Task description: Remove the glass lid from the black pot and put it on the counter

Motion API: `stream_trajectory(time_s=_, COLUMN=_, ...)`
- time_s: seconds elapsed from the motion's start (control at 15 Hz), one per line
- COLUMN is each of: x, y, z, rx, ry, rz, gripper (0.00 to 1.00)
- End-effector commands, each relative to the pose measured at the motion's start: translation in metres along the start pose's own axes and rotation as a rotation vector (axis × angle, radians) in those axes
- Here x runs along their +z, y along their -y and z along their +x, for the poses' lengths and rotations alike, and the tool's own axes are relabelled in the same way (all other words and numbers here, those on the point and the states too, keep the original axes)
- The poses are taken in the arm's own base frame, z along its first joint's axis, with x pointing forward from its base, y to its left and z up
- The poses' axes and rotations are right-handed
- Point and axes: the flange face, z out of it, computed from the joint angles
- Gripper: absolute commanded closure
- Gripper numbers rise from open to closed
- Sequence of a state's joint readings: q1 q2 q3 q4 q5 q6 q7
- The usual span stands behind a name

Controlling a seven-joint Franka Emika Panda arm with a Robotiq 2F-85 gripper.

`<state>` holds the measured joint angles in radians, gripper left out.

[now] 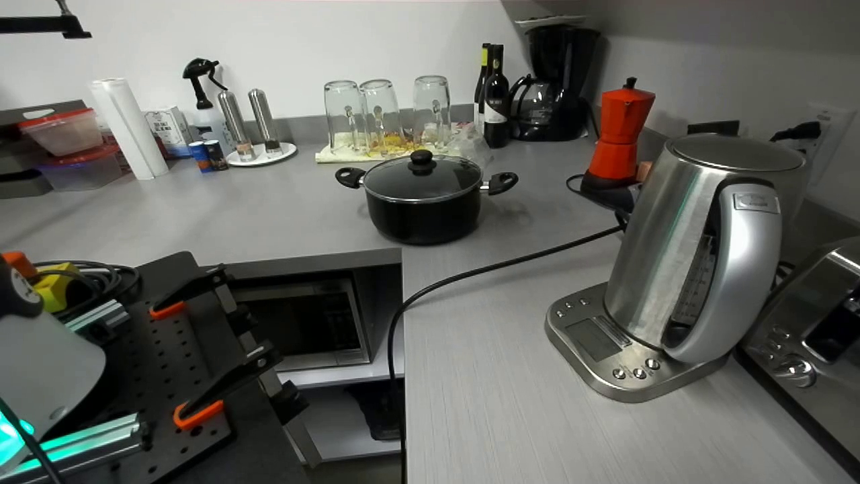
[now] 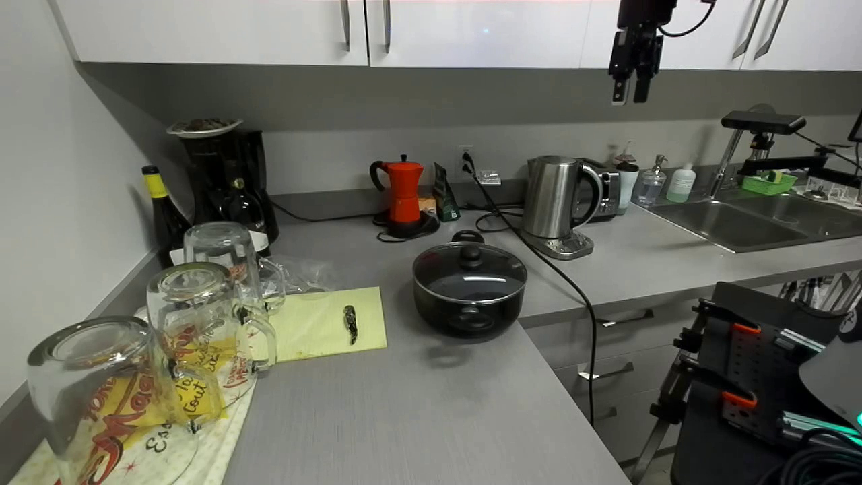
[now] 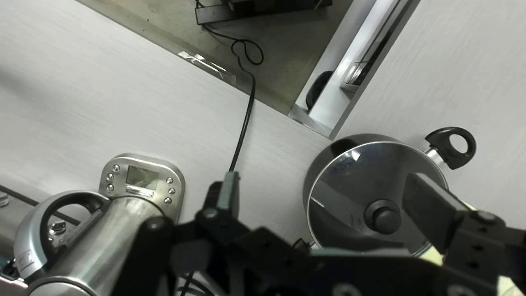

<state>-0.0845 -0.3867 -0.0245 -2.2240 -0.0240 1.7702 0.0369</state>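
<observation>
We see the glass lid, glossy, dark-looking, thin-rimmed and black-knobbed, seated on the black pot on the counter. Farther off, at the lid's one o'clock in an exterior view, we find the gripper high up, spread wide, holding nothing.

Wrist view: gripper hides part of glass lid; kettle cut by bottom edge. In an exterior view, toaster runs off right edge.
</observation>
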Motion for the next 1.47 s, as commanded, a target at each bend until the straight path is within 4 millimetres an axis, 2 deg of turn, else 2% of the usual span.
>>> stream_trajectory(time_s=0.0, x=0.004, y=0.024, z=0.038, rx=-0.052, ry=0.010, rz=-0.067, gripper=0.00)
stream_trajectory(time_s=0.33, x=0.020, y=0.051, z=0.080, rx=-0.131, ry=0.006, rz=-0.150, gripper=0.00)
stream_trajectory(time_s=0.67, x=0.049, y=0.085, z=0.115, rx=-0.230, ry=0.005, rz=-0.190, gripper=0.00)
stream_trajectory(time_s=1.07, x=0.083, y=0.123, z=0.150, rx=-0.315, ry=-0.043, rz=-0.176, gripper=0.00)
stream_trajectory(time_s=1.4, x=0.115, y=0.147, z=0.170, rx=-0.369, ry=-0.094, rz=-0.154, gripper=0.00)
